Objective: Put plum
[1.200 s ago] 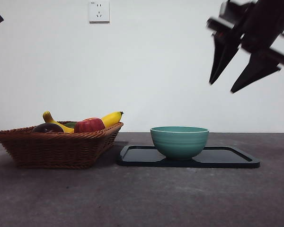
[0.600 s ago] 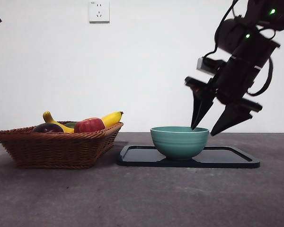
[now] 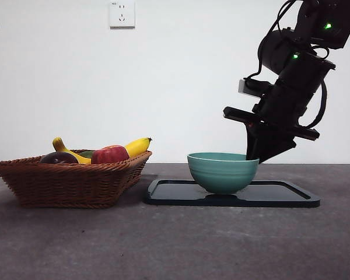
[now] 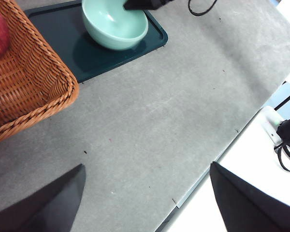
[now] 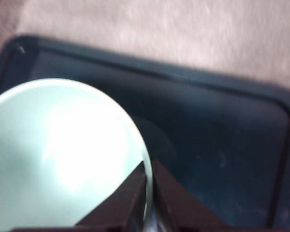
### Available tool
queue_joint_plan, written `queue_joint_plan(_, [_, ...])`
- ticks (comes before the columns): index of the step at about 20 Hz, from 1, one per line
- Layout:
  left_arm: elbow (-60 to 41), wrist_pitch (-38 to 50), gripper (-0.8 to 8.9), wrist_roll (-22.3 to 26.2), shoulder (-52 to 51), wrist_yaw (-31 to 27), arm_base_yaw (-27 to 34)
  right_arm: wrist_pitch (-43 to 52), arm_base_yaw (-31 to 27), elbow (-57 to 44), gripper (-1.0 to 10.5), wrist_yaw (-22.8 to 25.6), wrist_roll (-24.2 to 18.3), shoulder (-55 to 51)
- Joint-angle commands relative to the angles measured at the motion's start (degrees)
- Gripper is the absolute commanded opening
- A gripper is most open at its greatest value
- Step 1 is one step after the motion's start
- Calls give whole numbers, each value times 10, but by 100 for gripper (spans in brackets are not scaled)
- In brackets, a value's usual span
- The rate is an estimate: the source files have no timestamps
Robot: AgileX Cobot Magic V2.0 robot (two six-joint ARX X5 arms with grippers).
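Right gripper, centre-right of the front view: jaws pinched on the rim of the green bowl, one finger inside, one outside. The bowl looks tipped slightly, near edge raised off the dark tray; probably being repositioned or lifted before any fruit goes in. Bowl glazed, ribbed, round; tray flat, glossy, raised lip.

Left gripper hangs high over bare grey tabletop, jaws spread wide, idle.

Plum, lower left: dark, glossy, round, untouched in the woven wicker basket, beside banana and red apple.
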Motion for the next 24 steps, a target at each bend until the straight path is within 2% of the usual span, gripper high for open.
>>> queue_joint_plan(1, [12, 6, 402, 11, 3, 2, -2, 18, 3, 14, 13, 2, 10, -9])
queue_joint_plan(6, [12, 6, 402, 11, 3, 2, -2, -29, 7, 24, 13, 0, 10, -90])
queue_joint_plan(14, [12, 6, 402, 11, 3, 2, -2, -212, 47, 20, 13, -11, -24, -260])
queue_joint_plan(20, [12, 5, 402, 11, 3, 2, -2, -206, 106, -94, 13, 21, -19, -366])
queue_joint_plan(24, [12, 5, 402, 11, 3, 2, -2, -154, 147, -176, 13, 21, 2, -374])
